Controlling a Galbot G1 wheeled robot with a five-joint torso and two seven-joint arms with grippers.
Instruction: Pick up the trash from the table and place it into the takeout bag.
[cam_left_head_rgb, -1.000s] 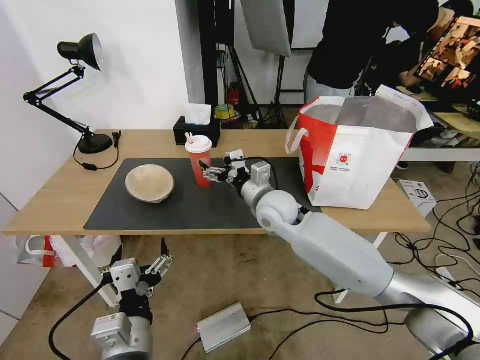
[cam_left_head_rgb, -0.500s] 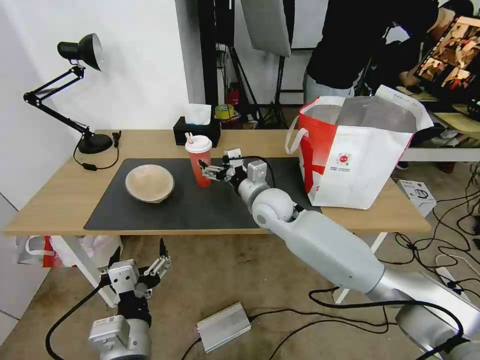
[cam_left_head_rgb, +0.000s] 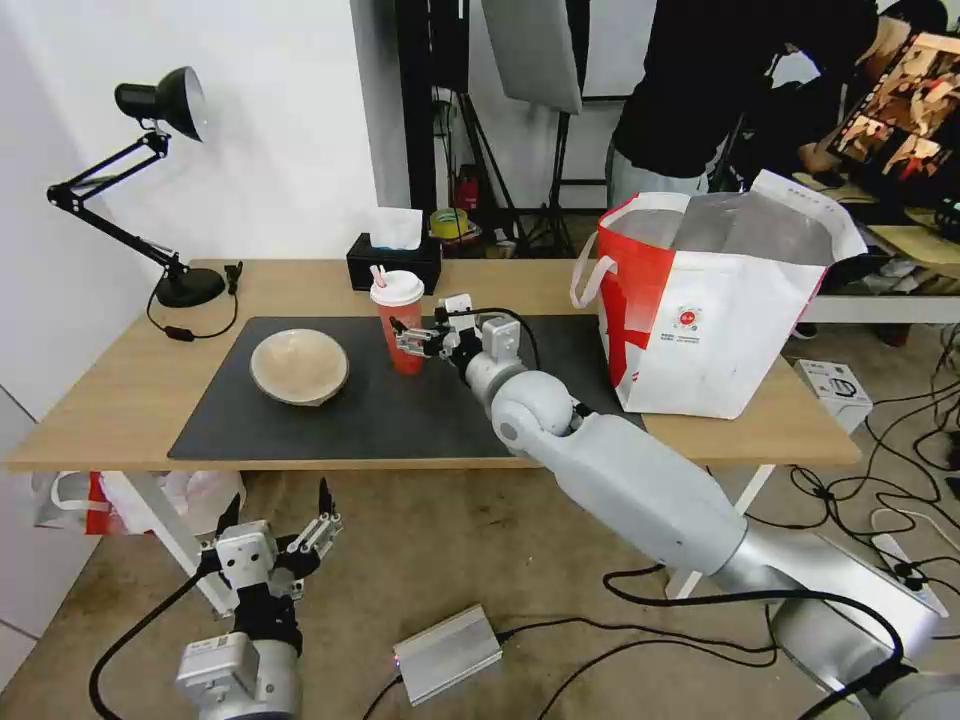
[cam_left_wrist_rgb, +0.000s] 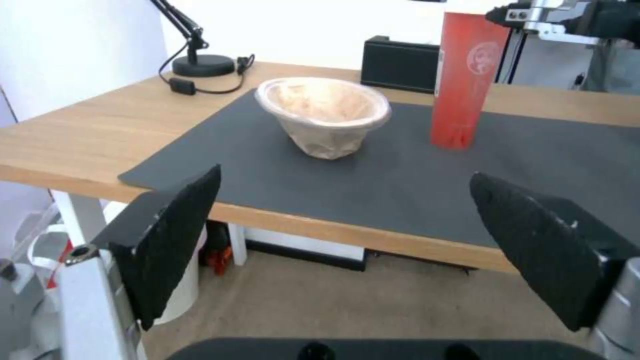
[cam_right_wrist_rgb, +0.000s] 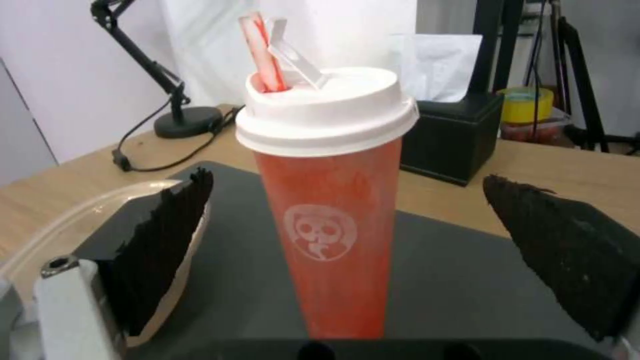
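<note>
- Head view: the right arm is stretched out over the table (cam_left_head_rgb: 120, 400), and the right gripper (cam_left_head_rgb: 402, 338) sits right at the red drink cup (cam_left_head_rgb: 400, 322), around mid-height. Fingers are spread, one either side of the cup, and I can't tell from here if they're touching it. The cup stands upright on the dark grey mat (cam_left_head_rgb: 400, 410), white lid and straw on top.
- Same view: the shallow tan bowl (cam_left_head_rgb: 299, 366) is on the mat too, off to the cup's left, well apart from the gripper. The takeout bag (cam_left_head_rgb: 715, 300) stands open at the right end of the table, white front, red side panel, silvery inside. The black tissue box (cam_left_head_rgb: 393, 262) is just behind the cup, and the desk lamp (cam_left_head_rgb: 150, 180) is on the far left corner.
- Same view: the left gripper (cam_left_head_rgb: 280, 525) is held in front of the table edge, a little above tabletop height, fingers splayed wide, holding nothing.
- Left wrist view: the two black left pads (cam_left_wrist_rgb: 177, 235) are wide apart with nothing between them. Past them you see the tan bowl (cam_left_wrist_rgb: 323, 115) and the cup (cam_left_wrist_rgb: 467, 80) on the mat, with the right gripper (cam_left_wrist_rgb: 533, 20) up by the cup's top.
- Right wrist view: the cup (cam_right_wrist_rgb: 330, 200) is dead centre between the black right pads (cam_right_wrist_rgb: 167, 245), clear gaps on both sides, so it's not pinched. The bowl's rim (cam_right_wrist_rgb: 73, 220) peeks in behind one pad.
</note>
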